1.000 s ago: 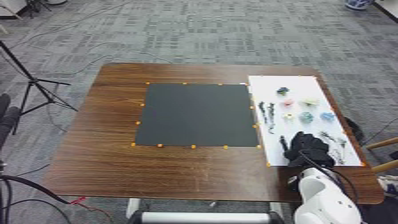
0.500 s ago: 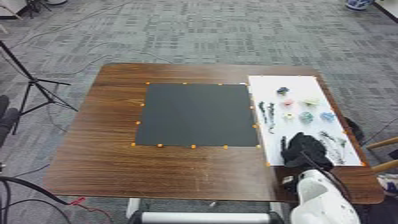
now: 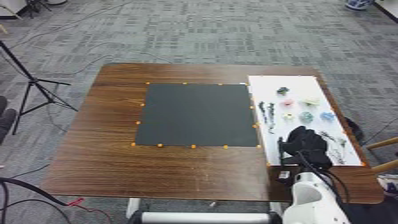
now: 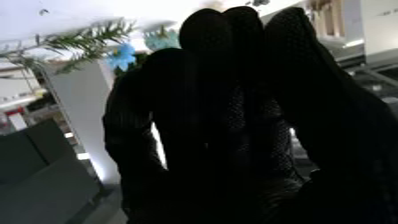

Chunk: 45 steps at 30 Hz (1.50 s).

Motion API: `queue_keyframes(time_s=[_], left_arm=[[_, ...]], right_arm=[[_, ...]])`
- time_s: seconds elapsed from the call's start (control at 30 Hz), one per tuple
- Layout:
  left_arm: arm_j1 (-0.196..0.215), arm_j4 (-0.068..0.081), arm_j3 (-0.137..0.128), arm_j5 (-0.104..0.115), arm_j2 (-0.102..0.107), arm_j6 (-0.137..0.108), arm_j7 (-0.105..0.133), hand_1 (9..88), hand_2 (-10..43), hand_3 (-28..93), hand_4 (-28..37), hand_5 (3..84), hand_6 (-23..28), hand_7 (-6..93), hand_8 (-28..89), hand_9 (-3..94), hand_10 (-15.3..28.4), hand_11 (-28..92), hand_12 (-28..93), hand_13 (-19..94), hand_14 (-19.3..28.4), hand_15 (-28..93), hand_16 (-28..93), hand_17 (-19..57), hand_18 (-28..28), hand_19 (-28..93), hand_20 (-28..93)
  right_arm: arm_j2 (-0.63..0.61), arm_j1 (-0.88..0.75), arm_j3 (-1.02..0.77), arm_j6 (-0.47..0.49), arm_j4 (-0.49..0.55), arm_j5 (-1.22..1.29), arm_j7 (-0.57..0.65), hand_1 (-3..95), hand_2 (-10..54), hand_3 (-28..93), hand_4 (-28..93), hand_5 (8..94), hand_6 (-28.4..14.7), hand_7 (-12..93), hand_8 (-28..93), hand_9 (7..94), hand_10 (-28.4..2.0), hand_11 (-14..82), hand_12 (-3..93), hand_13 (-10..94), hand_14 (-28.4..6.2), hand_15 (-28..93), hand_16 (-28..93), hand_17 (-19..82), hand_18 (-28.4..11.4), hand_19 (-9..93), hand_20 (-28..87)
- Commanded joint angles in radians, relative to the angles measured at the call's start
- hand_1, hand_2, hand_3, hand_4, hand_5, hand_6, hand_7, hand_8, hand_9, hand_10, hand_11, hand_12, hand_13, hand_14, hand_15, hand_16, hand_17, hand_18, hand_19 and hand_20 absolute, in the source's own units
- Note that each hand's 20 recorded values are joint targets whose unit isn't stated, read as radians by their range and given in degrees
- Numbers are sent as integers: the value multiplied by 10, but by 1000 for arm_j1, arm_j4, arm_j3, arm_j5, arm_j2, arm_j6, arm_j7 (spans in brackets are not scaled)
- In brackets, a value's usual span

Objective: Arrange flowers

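My right hand is low over the near part of the white sheet, its fingers curled and a slim dark piece along its left side. In the right wrist view the hand has bent fingers, with a green leafy sprig, a blue flower and a teal flower beyond them. Farther up the sheet lie a dark flower, a pink flower, a cream flower, a small yellow flower and dark slender stems. Thin sprigs lie right of the hand.
A black sheet with orange markers round its edge lies on the brown table, left of the white one. A tripod stands on the floor to the left, and wooden chair parts are by the table's right edge.
My right hand has shifted slightly left and away from the near edge, up against the slim dark piece that lay apart from it. The flowers have stayed put.
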<state>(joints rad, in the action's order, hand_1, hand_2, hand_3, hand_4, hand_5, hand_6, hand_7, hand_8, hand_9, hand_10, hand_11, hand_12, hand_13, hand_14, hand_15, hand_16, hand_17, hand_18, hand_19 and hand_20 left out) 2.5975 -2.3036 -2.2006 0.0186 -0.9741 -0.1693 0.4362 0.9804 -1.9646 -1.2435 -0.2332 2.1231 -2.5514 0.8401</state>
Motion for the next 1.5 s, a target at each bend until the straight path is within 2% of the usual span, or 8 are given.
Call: queue_keyframes(time_s=[0.03, 0.13, 0.33, 0.9, 1.13, 1.3, 1.43, 1.5], left_arm=[[11, -2, -2, 6, -18, -10, 10, 215, 169, 683, -283, 362, 76, 41, -67, 320, 121, 85, 89, 196, 98, 141, -49, -31, 47, 128, 76], [13, -3, -7, 6, -19, -11, 12, 214, 169, 684, -283, 363, 76, 41, -67, 320, 121, 85, 90, 196, 98, 140, -50, -31, 47, 127, 75], [16, -4, -6, 8, -21, -10, 11, 214, 170, 682, -283, 363, 77, 42, -67, 320, 121, 85, 90, 196, 98, 140, -50, -31, 47, 127, 75], [-4, 5, 13, 7, -10, -15, -5, 214, 169, 683, -283, 363, 76, 43, -67, 320, 121, 87, 91, 197, 97, 140, -50, -31, 47, 127, 76], [-10, 8, 10, 6, -7, -16, -7, 213, 169, 683, -283, 363, 76, 44, -67, 320, 120, 86, 90, 196, 97, 140, -50, -31, 47, 127, 76], [-14, 8, 14, 10, -5, -17, -4, 214, 169, 684, -283, 363, 76, 44, -67, 320, 121, 86, 90, 196, 97, 139, -50, -31, 47, 128, 76], [-11, 8, 15, 14, -4, -11, -1, 213, 169, 685, -283, 363, 76, 44, -67, 319, 120, 86, 90, 196, 97, 139, -50, -31, 47, 127, 75], [-7, 6, 12, 14, -7, -9, -1, 213, 169, 684, -283, 363, 76, 43, -67, 320, 120, 86, 90, 196, 97, 139, -49, -31, 47, 127, 75]], right_arm=[[6, -18, -32, 208, 38, 13, 49, 415, -95, 734, -282, 739, -50, 271, 106, 735, -163, 370, 298, 613, -176, 650, 317, 307, -283, 840, 334], [8, -33, -54, 262, 53, 48, 41, 382, -95, 736, -283, 726, -61, 277, -63, 716, -172, 371, 285, 592, -183, 652, 310, 297, -284, 839, 335], [19, -42, -59, 334, 59, 73, 30, 374, -95, 714, -283, 719, -72, 246, -65, 697, -182, 363, 284, 573, -190, 654, 309, 284, -284, 835, 344], [48, -30, 44, 309, -14, -1, -15, 410, -95, 748, -283, 735, -55, 264, -65, 722, -169, 377, 291, 596, -180, 661, 317, 299, -284, 835, 369], [60, -13, 74, 343, -48, 7, -11, 487, -95, 685, -283, 732, -40, 281, 170, 735, -149, 366, 347, 608, -174, 663, 323, 307, -284, 838, 375], [65, -2, 84, 360, -75, -7, 3, 576, -95, 601, -283, 738, -23, 322, 197, 761, -124, 304, 445, 625, -169, 666, 334, 316, -284, 843, 381], [65, 5, 87, 357, -96, -3, 25, 573, -95, 690, -282, 739, -13, 367, 199, 783, -109, 268, 498, 634, -154, 650, 401, 326, -284, 851, 388], [65, 1, 79, 349, -94, 8, 31, 586, -95, 722, -282, 749, -4, 412, 196, 808, -101, 259, 506, 663, -121, 611, 445, 345, -284, 858, 389]])
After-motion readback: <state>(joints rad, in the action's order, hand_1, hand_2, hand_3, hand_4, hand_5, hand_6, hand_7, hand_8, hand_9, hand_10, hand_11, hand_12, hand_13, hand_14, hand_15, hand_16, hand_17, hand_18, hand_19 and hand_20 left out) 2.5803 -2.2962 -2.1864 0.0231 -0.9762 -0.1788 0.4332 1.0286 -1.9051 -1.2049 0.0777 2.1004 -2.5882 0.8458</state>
